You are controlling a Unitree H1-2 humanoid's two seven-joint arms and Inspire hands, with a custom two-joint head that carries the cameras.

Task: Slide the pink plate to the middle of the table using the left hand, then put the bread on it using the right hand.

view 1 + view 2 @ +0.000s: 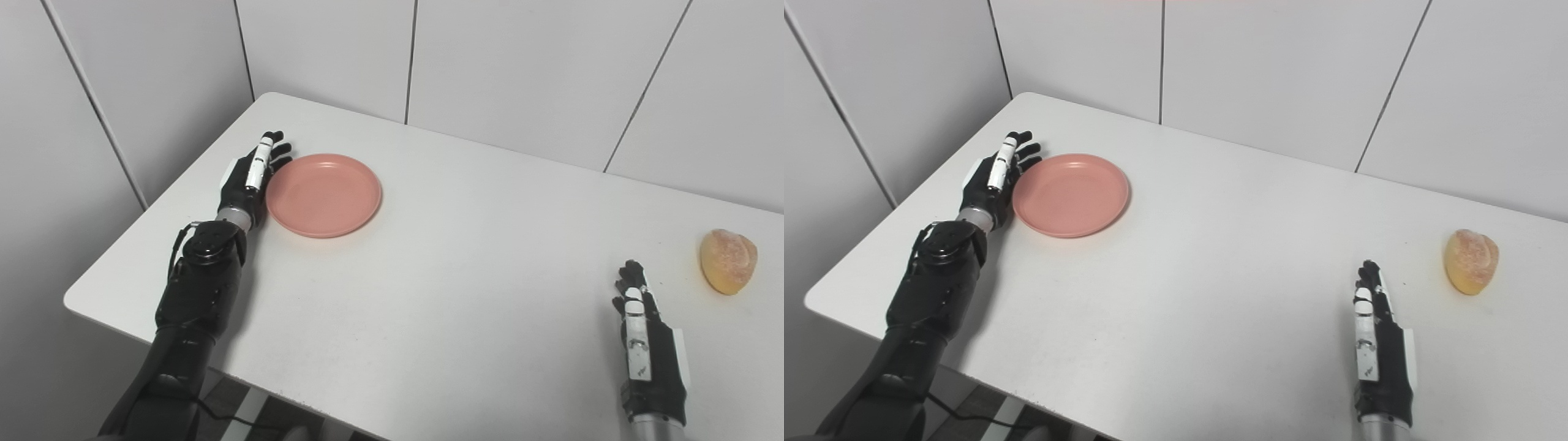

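Resting edge-on against the pink plate's (323, 195) left rim at upper left of frame, left robot hand (250, 177) is released, fingers straight, grasping nothing. Plate lies flat on white table (441, 269). Bread (728, 260) sits at right edge, long axis roughly up-down in frame. Right robot hand (646, 349) released, lower right, apart from bread.

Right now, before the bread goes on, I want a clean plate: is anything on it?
Nothing lies on the pink plate; its dish is bare. The table under it is uncovered.
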